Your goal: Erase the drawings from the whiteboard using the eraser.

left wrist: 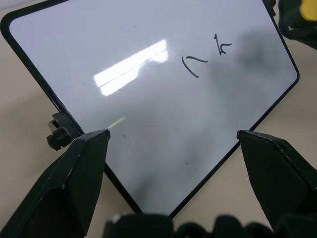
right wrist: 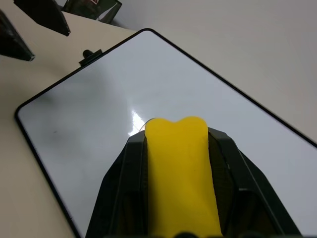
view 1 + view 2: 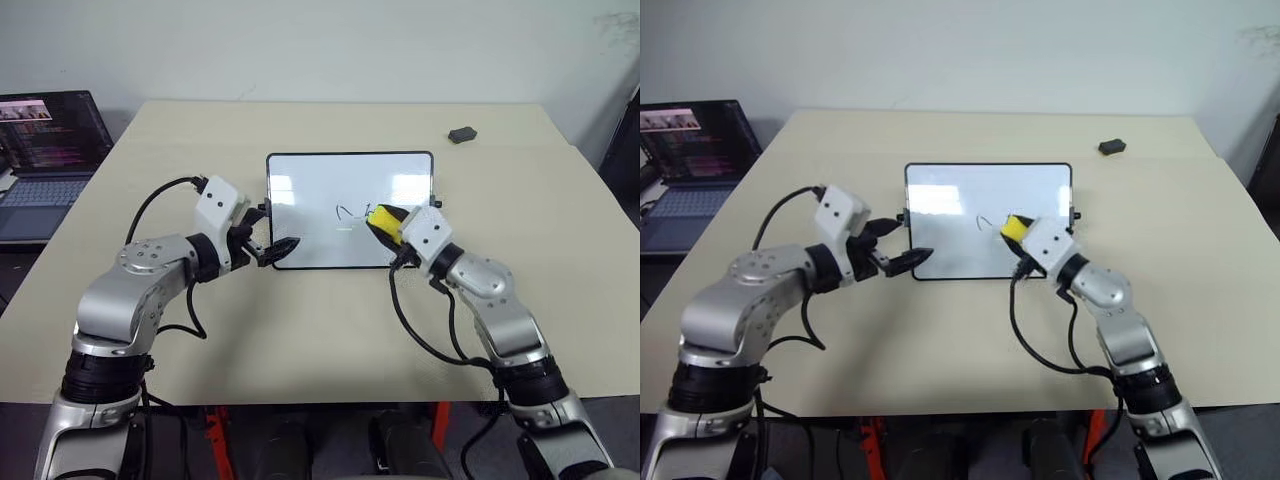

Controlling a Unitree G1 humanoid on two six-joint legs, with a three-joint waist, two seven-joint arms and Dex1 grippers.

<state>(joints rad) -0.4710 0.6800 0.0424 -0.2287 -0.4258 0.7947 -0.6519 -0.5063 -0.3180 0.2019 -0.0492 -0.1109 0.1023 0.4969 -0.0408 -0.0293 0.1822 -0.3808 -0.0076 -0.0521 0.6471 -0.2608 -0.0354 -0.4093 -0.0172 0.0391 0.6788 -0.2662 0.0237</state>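
Observation:
The whiteboard (image 3: 330, 180) stands propped up at the middle of the table. Thin black drawings (image 1: 190, 67) sit on its right half: a curved stroke and a small scribble (image 1: 222, 45) beside it. My right gripper (image 3: 386, 223) is shut on the yellow eraser (image 3: 381, 217), which hangs in front of the board's right part, just right of the curved stroke (image 3: 347, 212). From the right wrist, the eraser (image 2: 181, 168) sticks out between the two black fingers (image 2: 124, 183) in front of the white surface. My left gripper (image 3: 272, 232) stands open at the board's near-left corner, holding nothing.
An open laptop (image 3: 45, 150) stands off the table's left side. A small dark grey object (image 3: 461, 134) lies at the far right of the table. Bare tabletop (image 3: 320, 330) stretches between the board and the near edge.

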